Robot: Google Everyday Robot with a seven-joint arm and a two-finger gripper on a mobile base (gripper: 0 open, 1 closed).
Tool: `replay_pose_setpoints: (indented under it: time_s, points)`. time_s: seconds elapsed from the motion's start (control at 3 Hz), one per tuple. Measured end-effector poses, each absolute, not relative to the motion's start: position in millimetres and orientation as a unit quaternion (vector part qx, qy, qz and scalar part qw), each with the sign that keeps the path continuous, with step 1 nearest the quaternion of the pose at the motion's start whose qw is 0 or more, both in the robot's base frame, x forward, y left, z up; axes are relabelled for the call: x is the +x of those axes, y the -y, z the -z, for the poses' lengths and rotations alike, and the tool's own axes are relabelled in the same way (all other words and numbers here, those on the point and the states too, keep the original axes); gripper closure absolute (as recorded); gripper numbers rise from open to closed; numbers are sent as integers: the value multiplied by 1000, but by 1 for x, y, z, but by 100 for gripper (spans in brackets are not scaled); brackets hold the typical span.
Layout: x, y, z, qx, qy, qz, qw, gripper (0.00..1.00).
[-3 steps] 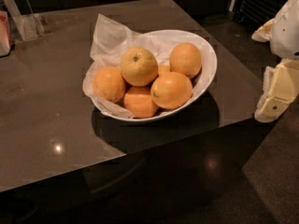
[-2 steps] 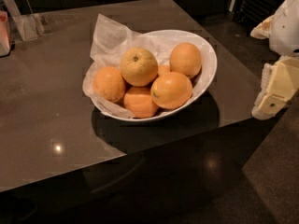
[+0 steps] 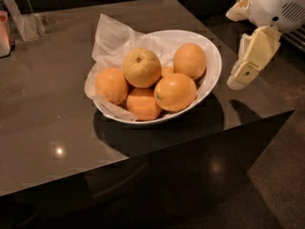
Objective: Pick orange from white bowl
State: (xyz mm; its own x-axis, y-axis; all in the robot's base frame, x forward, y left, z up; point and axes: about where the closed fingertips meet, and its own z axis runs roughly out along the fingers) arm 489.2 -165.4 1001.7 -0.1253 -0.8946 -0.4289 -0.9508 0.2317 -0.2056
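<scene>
Dark glossy brown surface (image 3: 52, 113) in dim light, small glint near front left. Orange (image 3: 142, 67): largest and palest fruit, dimpled skin, dark stem navel facing up, perched on top of pile inside white bowl (image 3: 215, 63), left of bowl centre. Touching smaller deeper-orange fruits around and below: one left (image 3: 112, 85), one front (image 3: 143, 104), one front right (image 3: 175, 91); another back right (image 3: 189, 60), not touching it. Under fruit, crumpled white paper (image 3: 112, 35), sticking up past rim at back left and draped over left edge. Bowl upright near right front corner of surface, dark reflection beneath. Right of bowl and apart from it: gripper (image 3: 240, 75), cream-coloured, angled down and left, tip hanging above right edge of surface, not touching orange; wide open. White robot housing (image 3: 279, 4) above it at top right. Far left edge: pink object (image 3: 4, 32), cut off by frame; beside it clear stand (image 3: 28, 25). Speckled floor (image 3: 281, 175) at lower right.
</scene>
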Motion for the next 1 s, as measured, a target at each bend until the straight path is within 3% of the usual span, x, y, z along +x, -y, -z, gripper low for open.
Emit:
replay_pose_setpoints:
  time_s: [0.33,1.0]
  points:
    - [517,135,-1012,-621,-724,-127,272,0]
    - [517,131,-1017,-612,-718,-139,301,0]
